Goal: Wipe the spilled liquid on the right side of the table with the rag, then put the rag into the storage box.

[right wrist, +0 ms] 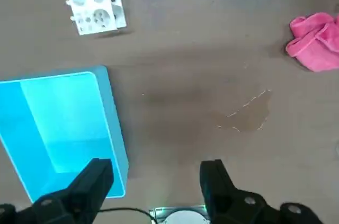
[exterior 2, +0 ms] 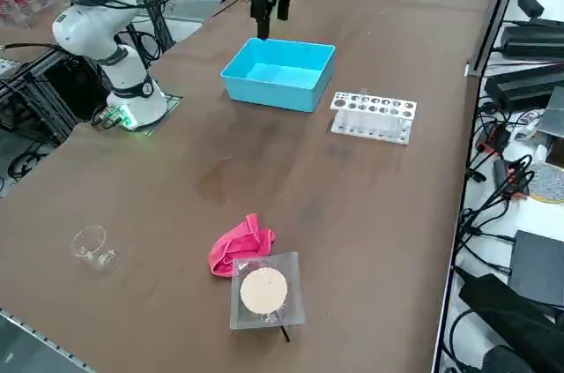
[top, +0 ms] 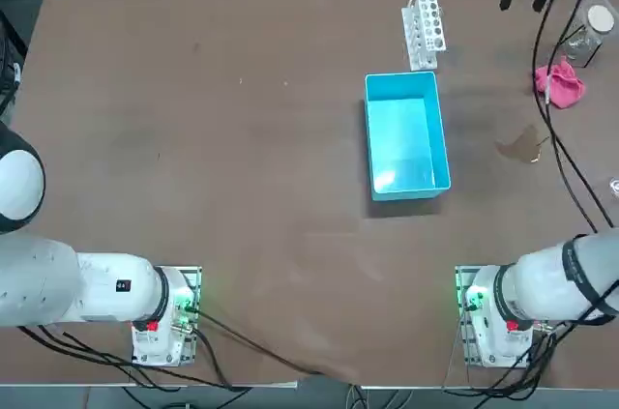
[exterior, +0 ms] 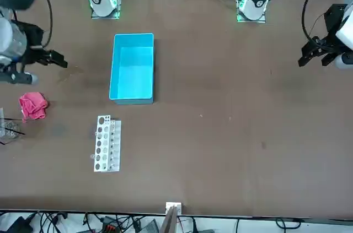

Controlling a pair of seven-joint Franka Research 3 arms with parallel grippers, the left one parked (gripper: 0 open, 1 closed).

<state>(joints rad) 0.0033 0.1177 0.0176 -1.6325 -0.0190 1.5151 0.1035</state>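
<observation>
Rag: crumpled by the tabletop's far right edge — unused.
Right gripper: fingers spread, empty — high above the table, ready to reach.

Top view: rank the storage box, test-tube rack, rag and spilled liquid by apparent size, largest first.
1. storage box
2. test-tube rack
3. rag and spilled liquid: they look alike in size, so I won't rank them.

The right arm is built of smooth white rounded segments with a black band at one joint. Its base sits on a metal plate, glowing green, with red marks and black cables trailing off. The right gripper has two black, blocky fingers.
</observation>
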